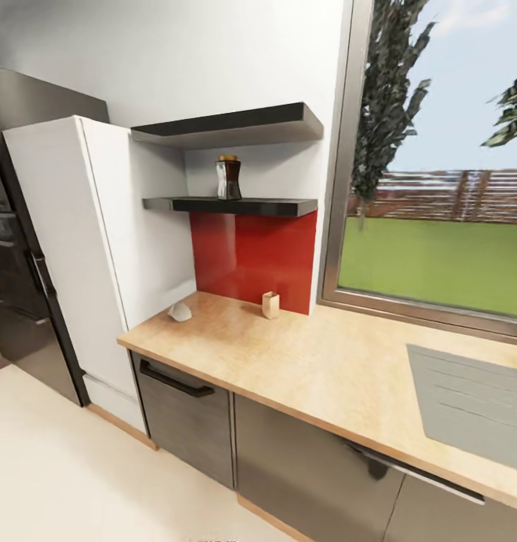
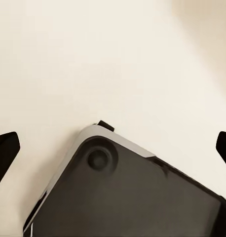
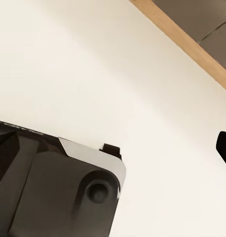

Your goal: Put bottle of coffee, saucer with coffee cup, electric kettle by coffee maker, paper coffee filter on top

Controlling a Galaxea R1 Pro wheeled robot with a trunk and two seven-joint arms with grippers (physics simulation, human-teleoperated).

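Bottle of coffee on lower shelf, small wooden block and pale rounded object on countertop below, both end effectors spread wide, released.

Wooden countertop over grey cabinets, red backsplash, dark wall shelves, window onto a lawn, cream floor

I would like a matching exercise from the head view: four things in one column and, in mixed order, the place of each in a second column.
Things:
1. bottle of coffee
2. small wooden block
3. pale rounded object
4. sink

Places:
A. on the countertop beside the white cabinet
B. on the lower wall shelf
C. set into the countertop under the window
D. on the countertop before the red backsplash

Pairs: 1-B, 2-D, 3-A, 4-C
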